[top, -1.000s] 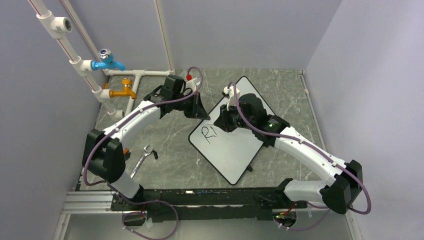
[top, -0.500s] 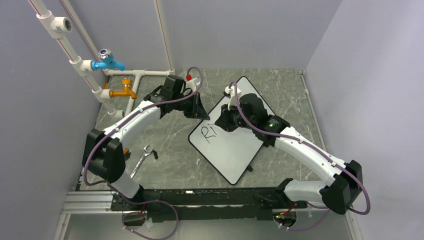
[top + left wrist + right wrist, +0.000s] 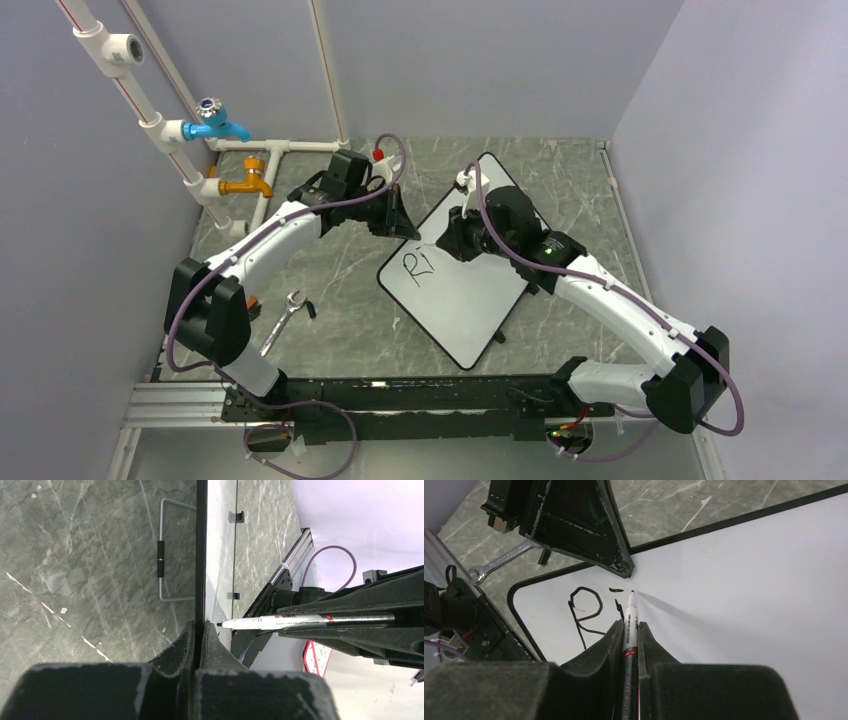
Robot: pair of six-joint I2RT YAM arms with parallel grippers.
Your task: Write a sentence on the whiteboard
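The whiteboard [image 3: 470, 295] lies slanted on the table, white with a thin black rim. My left gripper [image 3: 408, 230] is shut on the whiteboard's [image 3: 220, 555] far-left edge, one finger on each side of the rim [image 3: 201, 625]. My right gripper [image 3: 630, 626] is shut on a white marker [image 3: 630, 614], and it hovers over the board's [image 3: 749, 580] left part [image 3: 452, 240]. The sentence [image 3: 586, 610] reads "Ri" in black strokes, also seen from above [image 3: 418, 266]. The marker [image 3: 300, 621] points its tip at the board just right of the i's dot; whether it touches I cannot tell.
A metal wrench [image 3: 283, 318] lies left of the board. White pipes with a blue tap [image 3: 215, 125] and an orange tap [image 3: 247, 185] run along the left wall. A small red thing [image 3: 378, 155] sits behind the left wrist. Grey walls close in three sides.
My right wrist has shifted a little to the right with the marker. The left arm has not moved and keeps its hold on the board's edge.
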